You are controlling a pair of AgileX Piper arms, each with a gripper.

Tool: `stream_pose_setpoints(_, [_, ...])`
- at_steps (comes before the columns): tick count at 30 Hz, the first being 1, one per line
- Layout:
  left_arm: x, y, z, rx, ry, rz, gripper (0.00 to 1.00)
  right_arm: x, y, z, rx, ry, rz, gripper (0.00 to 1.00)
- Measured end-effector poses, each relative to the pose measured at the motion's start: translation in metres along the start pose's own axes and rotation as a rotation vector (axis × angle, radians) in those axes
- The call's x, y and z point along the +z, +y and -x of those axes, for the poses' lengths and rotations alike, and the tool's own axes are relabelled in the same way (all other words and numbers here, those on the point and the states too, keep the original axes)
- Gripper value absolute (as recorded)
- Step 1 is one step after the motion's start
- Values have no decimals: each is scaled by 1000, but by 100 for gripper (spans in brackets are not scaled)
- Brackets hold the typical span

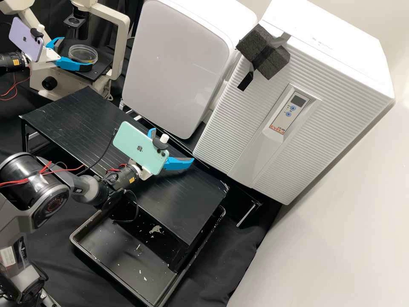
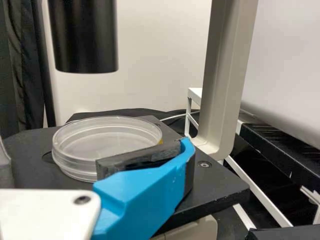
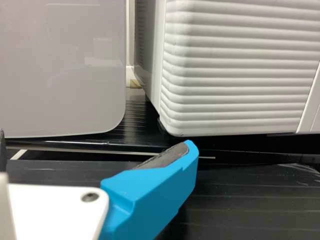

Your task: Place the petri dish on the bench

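Looking just past the left end of the black shelf (image 1: 64, 115): released left gripper (image 1: 77, 52), with blue fingers apart and one just beside the clear petri dish (image 1: 83, 54), there on the microscope stage (image 1: 100, 68)! Across to the black tray (image 1: 119, 260), partly below the shelf, then up to the right gripper (image 1: 172, 146), wide open above the shelf. Next, behind the shelf, a white panel (image 1: 174, 64), and farther right, a ribbed white cabinet (image 1: 238, 128).

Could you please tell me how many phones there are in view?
2. A purple phone is mounted on the left arm, beside the microscope; a green phone is mounted on the right arm, above the black bench.
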Motion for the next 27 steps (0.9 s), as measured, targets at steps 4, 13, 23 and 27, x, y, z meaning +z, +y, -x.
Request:
stream_pose_setpoints(4, [0,-1,-1,6,-5,7,100,0,0,0,0,0,0,100])
stream_pose_setpoints(13, [0,-2,0,18,-12,21,0,0,0,0,0,0,0,100])
stream_pose_setpoints(23, [0,-2,0,19,-13,22,0,0,0,0,0,0,0,100])
stream_pose_setpoints(27, [0,-2,0,19,-13,22,0,0,0,0,0,0,0,100])
